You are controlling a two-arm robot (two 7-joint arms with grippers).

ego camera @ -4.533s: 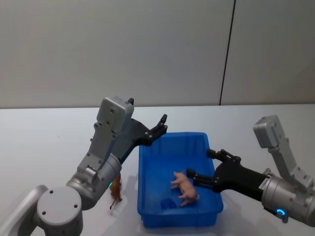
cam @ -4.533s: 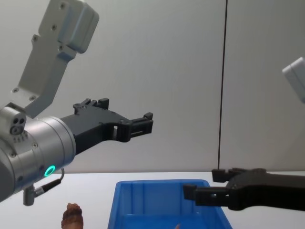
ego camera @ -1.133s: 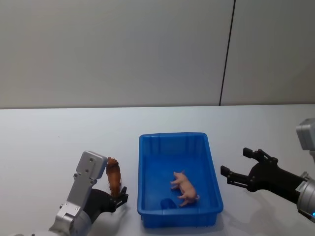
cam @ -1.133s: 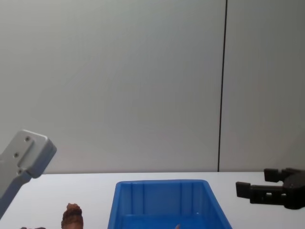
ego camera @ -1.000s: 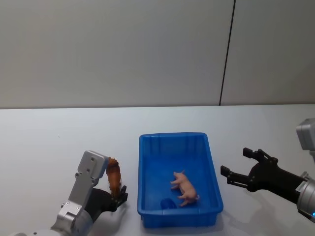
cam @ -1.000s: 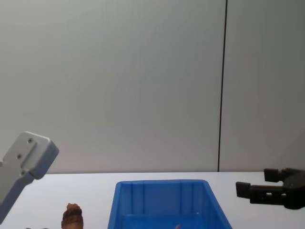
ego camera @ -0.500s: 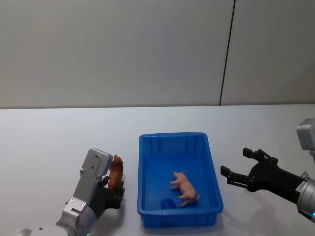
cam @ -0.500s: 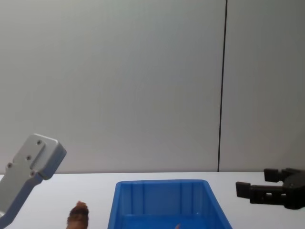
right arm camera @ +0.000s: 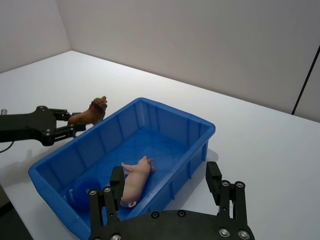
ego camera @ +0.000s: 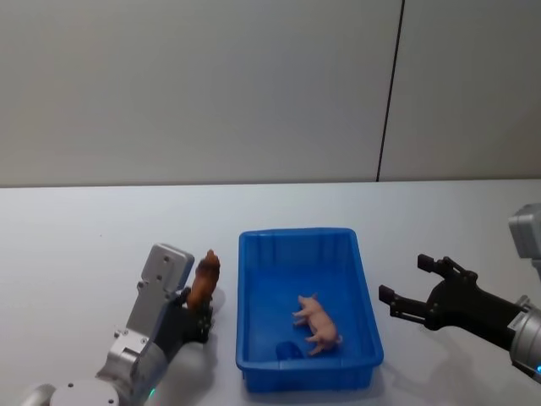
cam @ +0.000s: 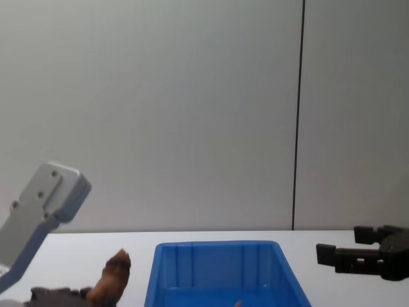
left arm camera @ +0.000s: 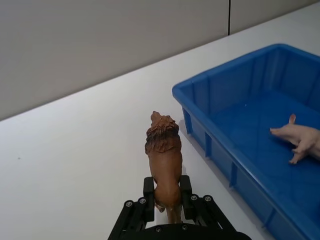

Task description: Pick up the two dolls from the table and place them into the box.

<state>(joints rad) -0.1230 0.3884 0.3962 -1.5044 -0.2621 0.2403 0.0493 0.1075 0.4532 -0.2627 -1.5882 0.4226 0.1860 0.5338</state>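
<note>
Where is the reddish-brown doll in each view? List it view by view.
Head view: reddish-brown doll, just left of the blue box.
Left wrist view: doll, centre, in the left gripper.
Right wrist view: doll, beside the box's wall.
Chest view: doll, lower left.
Shared landmark: the blue box.

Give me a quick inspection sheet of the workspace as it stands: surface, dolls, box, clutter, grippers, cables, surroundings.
Surface: white table, plain and flat.
Brown doll: brown lion doll gripped at its hind end, head tilted toward the box, outside the box's left wall.
Pink doll: pink pig doll lying on the box floor.
Box: blue box upright at table centre.
Clutter: a small blue object in the box's near corner; what it is cannot be told.
Left gripper: shut on the lion, just left of the box.
Right gripper: open, holding nothing, right of the box.
Cables: nothing seen.
Surroundings: grey wall with a dark vertical seam.
</note>
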